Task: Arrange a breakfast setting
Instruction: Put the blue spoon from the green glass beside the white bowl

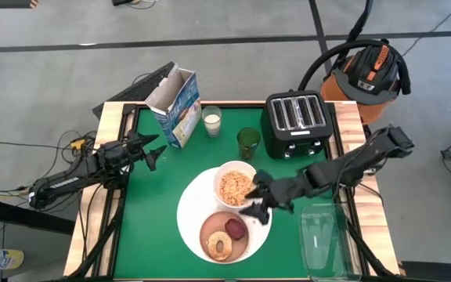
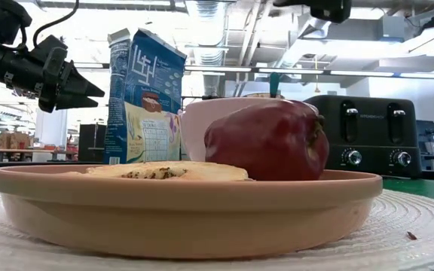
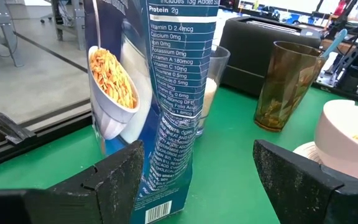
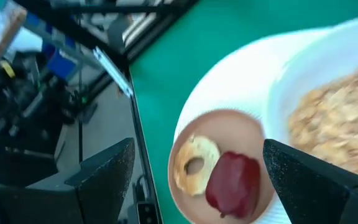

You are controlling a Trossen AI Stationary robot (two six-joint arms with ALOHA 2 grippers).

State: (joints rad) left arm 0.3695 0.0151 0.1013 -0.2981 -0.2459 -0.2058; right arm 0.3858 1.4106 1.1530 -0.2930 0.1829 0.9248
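A large white plate [image 1: 190,211] lies on the green mat. On it stand a white bowl [image 1: 235,186] of cereal and a salmon-pink plate [image 1: 224,235]. The pink plate carries a tan bagel [image 1: 220,246] and a dark-red item [image 1: 236,229]. My right gripper [image 1: 255,196] hangs open above the plates, clear of them; its wrist view looks down on the bagel [image 4: 194,158] and red item [image 4: 232,183]. The blue cereal box [image 1: 174,106] stands upright at the far left. My left gripper [image 1: 153,150] waits open just short of the box [image 3: 166,93], touching nothing.
A glass of milk [image 1: 211,120] and a green cup [image 1: 248,142] stand beside the box; a light blue handle [image 3: 333,42] sticks out of the cup. A black toaster [image 1: 296,124] sits at the far right. A clear plastic tray [image 1: 323,239] lies near right.
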